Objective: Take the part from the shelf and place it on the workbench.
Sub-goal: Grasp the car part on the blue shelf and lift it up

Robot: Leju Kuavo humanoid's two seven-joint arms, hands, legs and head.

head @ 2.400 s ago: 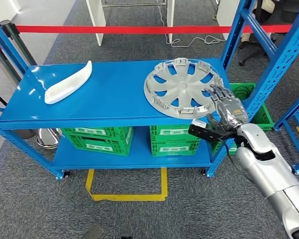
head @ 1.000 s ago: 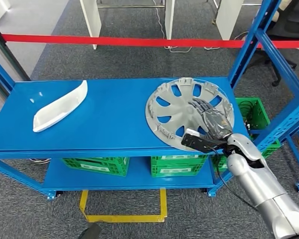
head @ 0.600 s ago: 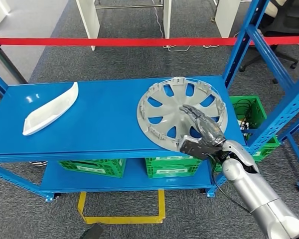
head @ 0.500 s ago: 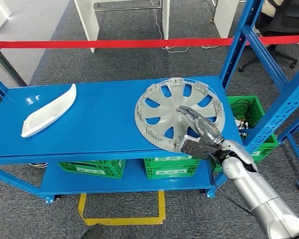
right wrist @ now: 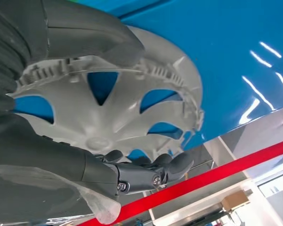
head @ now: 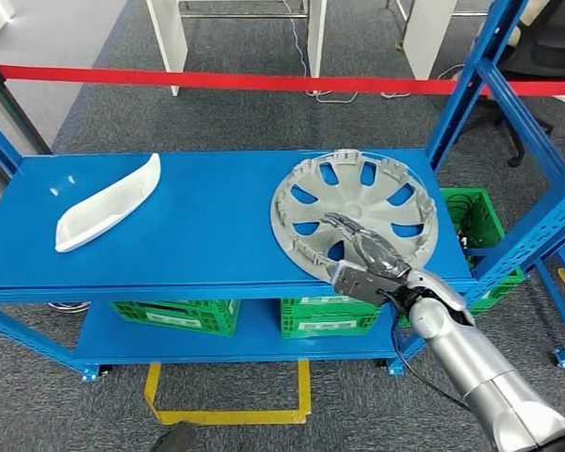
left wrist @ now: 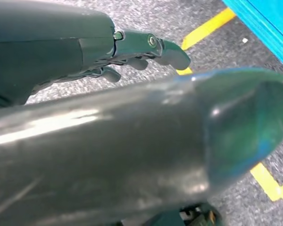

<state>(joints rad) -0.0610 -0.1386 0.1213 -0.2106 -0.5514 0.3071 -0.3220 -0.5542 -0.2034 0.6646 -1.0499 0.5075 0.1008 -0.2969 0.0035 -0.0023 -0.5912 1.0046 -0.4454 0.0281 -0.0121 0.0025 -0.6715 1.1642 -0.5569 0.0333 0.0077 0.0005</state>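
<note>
1. I had the grey wheel cover lying flat, inner side up, at the right end of the blue shelf, its near edge just at the shelf's front lip.
2. My right hand lay over the near part of the cover, fingers stretched forward across a spoke toward the hub. From the right wrist view the thumb sat at the rim while the fingers curved near the centre, so I judged it was closing on the rim, though I could not tell whether the hold was firm.
3. The cover lay directly ahead of and under that hand; being round, it offered no long axis to line up with.
4. My left hand hung low over the carpet, fingers loosely apart and holding nothing, so the right was plainly nearer.
5. A white curved trim piece lay well apart at the shelf's left end.
</note>
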